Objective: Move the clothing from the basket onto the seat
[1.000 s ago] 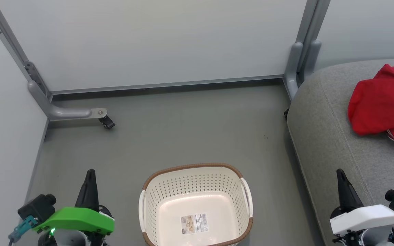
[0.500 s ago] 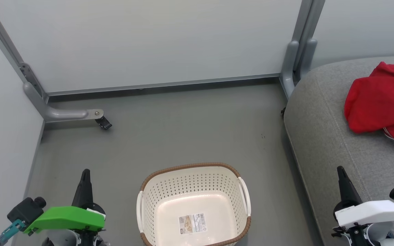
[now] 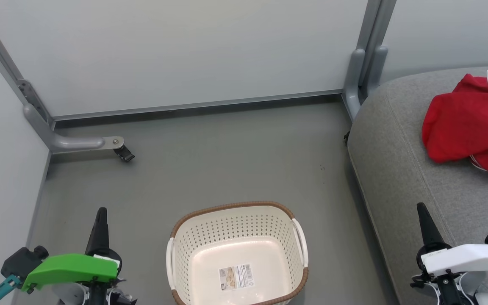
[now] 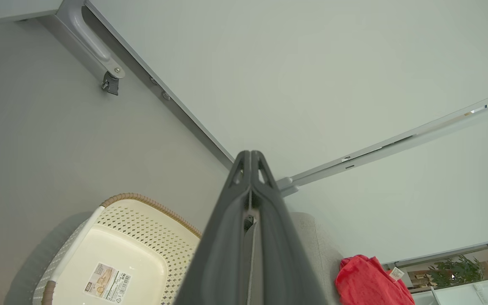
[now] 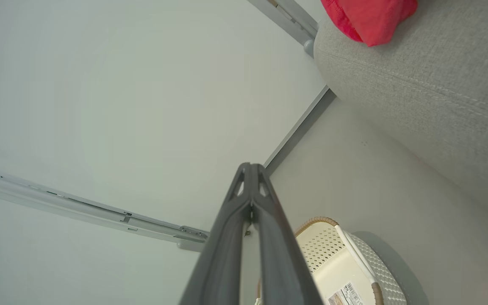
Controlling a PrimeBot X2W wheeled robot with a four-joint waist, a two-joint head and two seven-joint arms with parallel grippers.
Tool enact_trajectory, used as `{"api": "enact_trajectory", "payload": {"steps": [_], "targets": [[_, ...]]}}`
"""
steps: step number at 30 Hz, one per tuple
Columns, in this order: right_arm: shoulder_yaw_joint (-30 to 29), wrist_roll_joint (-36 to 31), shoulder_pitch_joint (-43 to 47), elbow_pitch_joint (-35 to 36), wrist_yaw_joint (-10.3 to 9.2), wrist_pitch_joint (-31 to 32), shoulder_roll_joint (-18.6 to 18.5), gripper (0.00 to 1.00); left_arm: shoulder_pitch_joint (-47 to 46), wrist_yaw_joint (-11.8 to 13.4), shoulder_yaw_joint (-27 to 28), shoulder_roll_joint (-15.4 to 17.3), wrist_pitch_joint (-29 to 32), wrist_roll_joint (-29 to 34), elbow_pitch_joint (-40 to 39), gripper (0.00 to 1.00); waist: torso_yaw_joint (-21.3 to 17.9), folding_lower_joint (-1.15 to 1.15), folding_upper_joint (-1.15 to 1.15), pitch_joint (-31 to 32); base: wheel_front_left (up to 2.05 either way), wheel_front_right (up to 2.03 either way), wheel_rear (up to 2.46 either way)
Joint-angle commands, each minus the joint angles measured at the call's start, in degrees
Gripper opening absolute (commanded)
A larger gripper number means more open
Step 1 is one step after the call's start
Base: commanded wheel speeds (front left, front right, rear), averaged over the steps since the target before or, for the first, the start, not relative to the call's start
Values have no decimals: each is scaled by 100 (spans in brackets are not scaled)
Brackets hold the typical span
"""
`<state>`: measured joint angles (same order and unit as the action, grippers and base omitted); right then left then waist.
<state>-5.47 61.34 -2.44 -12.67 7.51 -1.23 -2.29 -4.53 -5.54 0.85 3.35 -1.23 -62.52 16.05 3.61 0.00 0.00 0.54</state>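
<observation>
The cream basket [image 3: 235,220] with its brown rim stands on the floor at bottom centre; inside it I see just a label sticker. The red clothing [image 3: 472,123] lies bunched on the grey seat [image 3: 405,161] at the right, a white tag at its top. In the left wrist view the clothing [image 4: 367,281] lies on the seat beyond the basket [image 4: 112,237]. My left gripper [image 3: 101,210] is shut, left of the basket, holding nothing. Over the seat's front edge my right gripper [image 3: 420,206] is shut and holds nothing. The right wrist view shows the clothing [image 5: 369,17] on the seat [image 5: 430,84].
Pale partition walls close the back and left, with grey metal feet and a caster [image 3: 124,154] on the floor. A grey post [image 3: 362,72] stands by the seat's back corner. Bare grey floor [image 3: 227,161] lies between basket and wall.
The head camera has shifted, so the scene slid slightly left and up. Both grippers sit at about the same height in view. The clothing and the basket stay put.
</observation>
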Motion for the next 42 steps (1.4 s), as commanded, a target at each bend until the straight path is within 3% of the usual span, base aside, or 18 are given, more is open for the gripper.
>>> {"api": "enact_trajectory", "payload": {"steps": [1,42], "targets": [[-26,150,-131,26,-1,34,-43,0,-163,-37,49,9,27,-152,-72,0,-7,0,0,-1,0,0,0],[-92,2277,-333,-101,-2,580,-65,0,-213,-162,438,-31,580,-2195,-168,0,-239,0,0,-45,0,0,0]]}}
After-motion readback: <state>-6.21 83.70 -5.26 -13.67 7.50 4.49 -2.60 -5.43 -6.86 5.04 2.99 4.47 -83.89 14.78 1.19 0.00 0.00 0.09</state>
